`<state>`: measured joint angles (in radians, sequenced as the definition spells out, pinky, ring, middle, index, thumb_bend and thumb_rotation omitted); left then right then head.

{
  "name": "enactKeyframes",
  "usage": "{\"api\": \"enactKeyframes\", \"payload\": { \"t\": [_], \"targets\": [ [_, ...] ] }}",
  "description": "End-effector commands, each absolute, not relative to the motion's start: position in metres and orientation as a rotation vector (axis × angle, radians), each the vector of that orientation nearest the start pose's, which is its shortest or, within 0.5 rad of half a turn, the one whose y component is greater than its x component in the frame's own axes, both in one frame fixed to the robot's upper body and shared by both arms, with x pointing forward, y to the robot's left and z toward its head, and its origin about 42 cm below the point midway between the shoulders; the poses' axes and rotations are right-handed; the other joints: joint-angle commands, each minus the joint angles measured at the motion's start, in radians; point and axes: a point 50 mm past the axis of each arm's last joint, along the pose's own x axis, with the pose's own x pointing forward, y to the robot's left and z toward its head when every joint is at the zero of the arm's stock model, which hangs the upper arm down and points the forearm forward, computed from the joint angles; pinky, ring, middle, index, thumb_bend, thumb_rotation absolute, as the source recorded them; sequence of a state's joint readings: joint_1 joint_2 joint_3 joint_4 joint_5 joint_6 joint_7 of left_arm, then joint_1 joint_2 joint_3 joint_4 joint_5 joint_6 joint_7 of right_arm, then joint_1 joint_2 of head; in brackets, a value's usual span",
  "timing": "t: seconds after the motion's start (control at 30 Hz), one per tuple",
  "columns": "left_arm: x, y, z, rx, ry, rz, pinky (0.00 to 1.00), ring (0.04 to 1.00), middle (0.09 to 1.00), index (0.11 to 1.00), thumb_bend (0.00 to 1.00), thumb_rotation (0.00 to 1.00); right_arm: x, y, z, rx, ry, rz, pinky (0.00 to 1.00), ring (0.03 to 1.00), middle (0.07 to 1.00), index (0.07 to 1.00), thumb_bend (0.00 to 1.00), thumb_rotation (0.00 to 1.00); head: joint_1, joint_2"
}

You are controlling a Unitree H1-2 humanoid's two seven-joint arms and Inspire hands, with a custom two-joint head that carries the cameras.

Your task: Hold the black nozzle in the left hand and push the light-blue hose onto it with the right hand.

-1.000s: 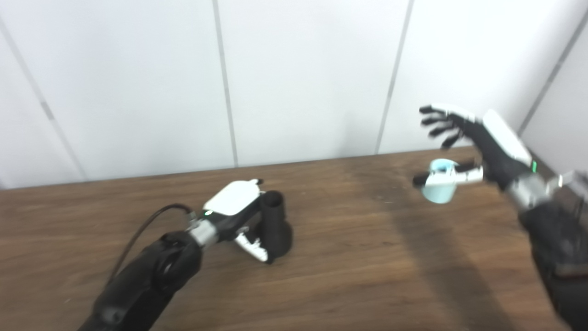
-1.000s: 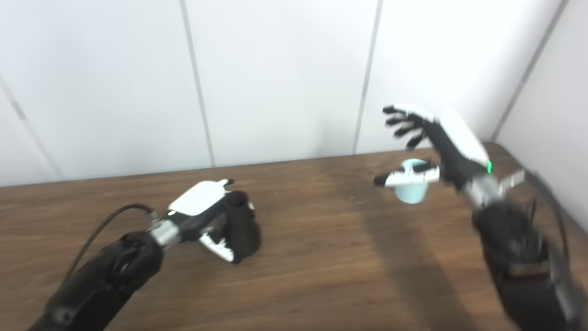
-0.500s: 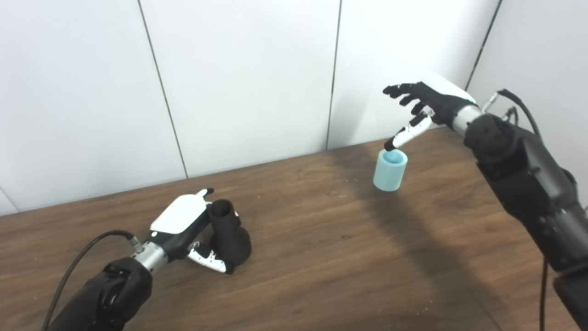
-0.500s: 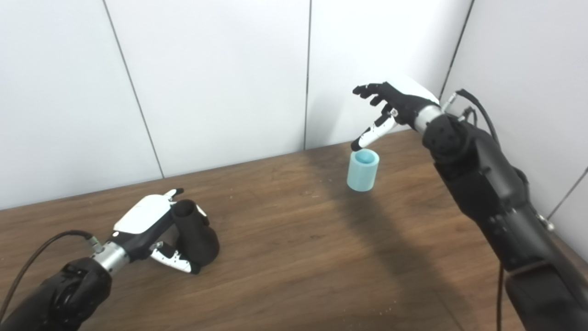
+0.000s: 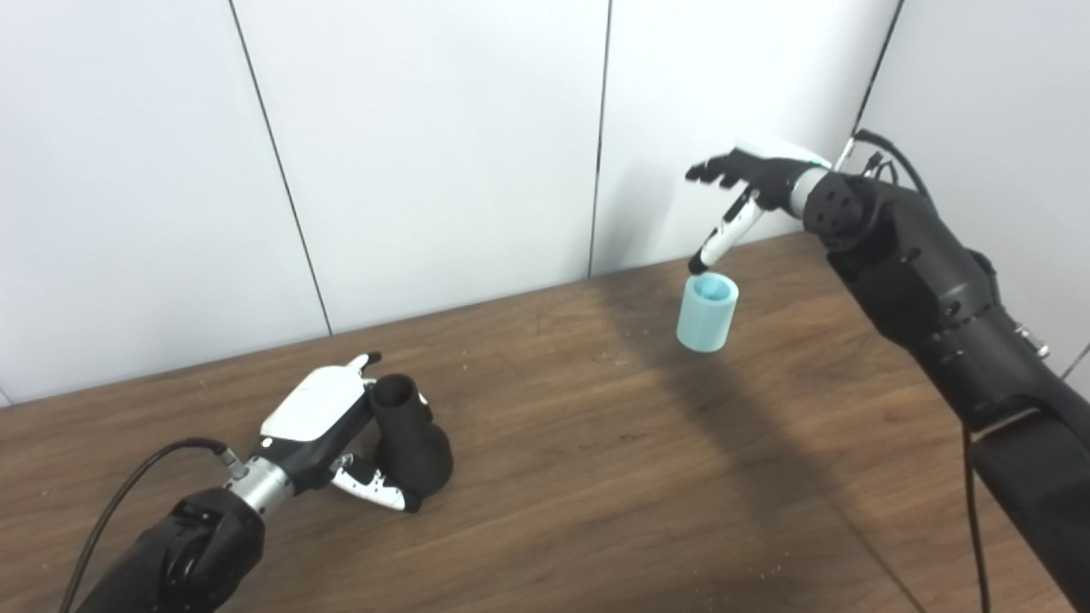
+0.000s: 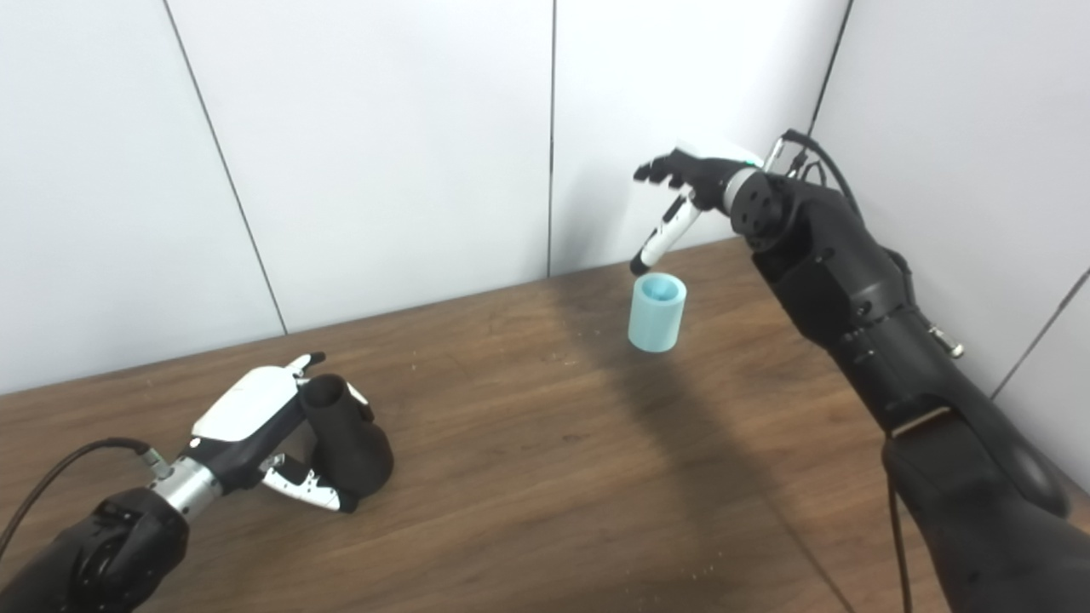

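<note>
Two robot hands work over a wooden table (image 5: pixel 596 477): at lower left, the left hand (image 5: pixel 328 421) wraps its fingers around an upright black nozzle (image 5: pixel 409 438) standing on the tabletop. At upper right, the light-blue hose (image 5: pixel 707 312) piece stands upright on the table. The right hand (image 5: pixel 749 183) hovers above it, fingers spread, holding nothing, thumb tip just beside the hose's rim.

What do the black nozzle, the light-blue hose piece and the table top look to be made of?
Black nozzle: probably matte plastic or rubber; its dull surface shows no glints.
Light-blue hose: likely plastic, possibly printed; an evenly coloured, matte, thick-walled short tube that stands upright unaided.
Table: wood or wood-look laminate; brown with grain streaks and a soft sheen. Which one cannot be told.
</note>
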<state>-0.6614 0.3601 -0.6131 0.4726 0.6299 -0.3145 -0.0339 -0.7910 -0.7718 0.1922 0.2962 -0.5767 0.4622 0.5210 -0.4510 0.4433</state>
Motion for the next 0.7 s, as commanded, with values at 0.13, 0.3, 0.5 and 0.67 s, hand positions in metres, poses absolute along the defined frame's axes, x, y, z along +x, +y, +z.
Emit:
{"api": "enactKeyframes", "payload": {
  "t": [0.13,0.3,0.5,0.67],
  "targets": [
    [0.415,0.196,0.104,1.369,-0.251,-0.847,1.00,0.627,0.474,0.493,0.53,0.00,0.481,-0.407,0.383,-1.266,0.231,-0.061,0.86,0.914,0.904,0.888,0.97,0.17,0.003,0.002],
    [0.414,0.195,0.105,1.373,-0.258,-0.850,1.00,0.626,0.474,0.493,0.53,0.00,0.484,-0.409,0.370,-1.309,0.241,-0.057,0.73,0.830,0.879,0.866,0.97,0.16,0.016,0.002],
    [0.416,0.196,0.105,1.375,-0.246,-0.851,1.00,0.635,0.476,0.491,0.53,0.00,0.484,-0.408,0.358,-1.269,0.297,-0.023,0.74,0.852,0.887,0.867,0.97,0.16,0.017,0.007],
    [0.418,0.196,0.109,1.373,-0.243,-0.851,1.00,0.634,0.477,0.490,0.53,0.00,0.484,-0.410,0.350,-1.239,0.316,-0.017,0.78,0.858,0.879,0.856,1.00,0.24,0.019,0.008]
  ]
}}
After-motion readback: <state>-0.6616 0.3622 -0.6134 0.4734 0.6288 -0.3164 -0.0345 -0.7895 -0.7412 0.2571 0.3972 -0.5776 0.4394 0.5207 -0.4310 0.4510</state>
